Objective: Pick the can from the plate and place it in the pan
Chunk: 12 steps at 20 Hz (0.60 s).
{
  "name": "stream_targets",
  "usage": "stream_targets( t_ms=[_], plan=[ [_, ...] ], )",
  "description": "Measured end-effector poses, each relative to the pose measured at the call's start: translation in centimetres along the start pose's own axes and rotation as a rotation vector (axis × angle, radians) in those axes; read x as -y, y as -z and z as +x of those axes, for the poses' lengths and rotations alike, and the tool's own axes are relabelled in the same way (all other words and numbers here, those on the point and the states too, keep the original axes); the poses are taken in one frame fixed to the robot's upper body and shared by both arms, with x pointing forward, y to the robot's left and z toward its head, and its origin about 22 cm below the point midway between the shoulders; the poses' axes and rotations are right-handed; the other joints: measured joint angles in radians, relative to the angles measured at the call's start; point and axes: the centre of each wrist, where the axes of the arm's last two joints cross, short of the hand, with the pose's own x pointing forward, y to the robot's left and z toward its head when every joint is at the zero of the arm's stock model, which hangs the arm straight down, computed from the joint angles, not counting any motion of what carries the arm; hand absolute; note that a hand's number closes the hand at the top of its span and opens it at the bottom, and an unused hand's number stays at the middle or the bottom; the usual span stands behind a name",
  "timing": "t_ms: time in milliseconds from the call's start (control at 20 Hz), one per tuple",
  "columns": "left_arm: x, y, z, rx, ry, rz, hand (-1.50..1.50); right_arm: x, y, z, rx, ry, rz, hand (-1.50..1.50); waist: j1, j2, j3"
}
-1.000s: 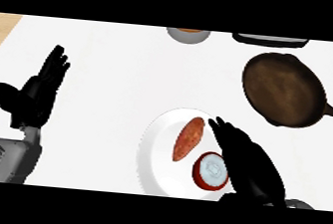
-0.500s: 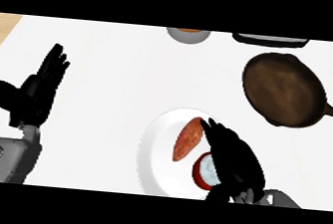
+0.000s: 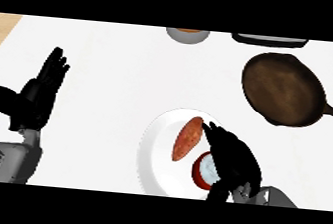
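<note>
A white plate (image 3: 151,152) sits near the front edge of the white counter (image 3: 129,71), holding two things: a reddish-brown oblong piece of food (image 3: 187,138) lying lengthwise on the plate's middle, and just to its right the can (image 3: 206,168), seen from above as a pale round top with a red rim. The can stands on the plate's right half, close beside the food; whether the two touch cannot be told. The robot's right hand (image 3: 232,157) covers the can's right side, its black fingers extended forward past it, so that only the left part of the lid and rim shows. Whether the can rests on the plate or is raised off it cannot be told from this steep angle.

Well apart, toward the counter's far right, lies the dark pan (image 3: 282,89), its brown inside bare of any contents and its handle running off to the right edge of the view. At the far edge of the counter, a grey bowl (image 3: 188,34) with something orange-brown inside is cut off by the top of the view, and to its right a dark, flat-edged tray (image 3: 270,40) is likewise only partly visible.

The left hand (image 3: 34,97) rests at the counter's left side, fingers straight and pointing away from the robot, thumb out to the left, holding nothing.
</note>
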Motion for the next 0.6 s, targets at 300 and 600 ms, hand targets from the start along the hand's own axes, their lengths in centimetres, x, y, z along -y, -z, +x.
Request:
stream_targets(
  t_ms=[300, 600],
  plan=[
    [-0.2, -0.1, -0.4, -0.002, -0.003, -0.003, 0.00, -0.7, 0.7, 1.1, 0.079, -0.049, 0.033, 1.50, 0.000, -0.006, -0.003],
    [0.1, 0.6, -0.1, 0.000, -0.003, 0.000, 0.00, -1.0, 0.2, 1.2, 0.091, -0.080, 0.006, 1.50, -0.002, -0.005, -0.003]
  ],
)
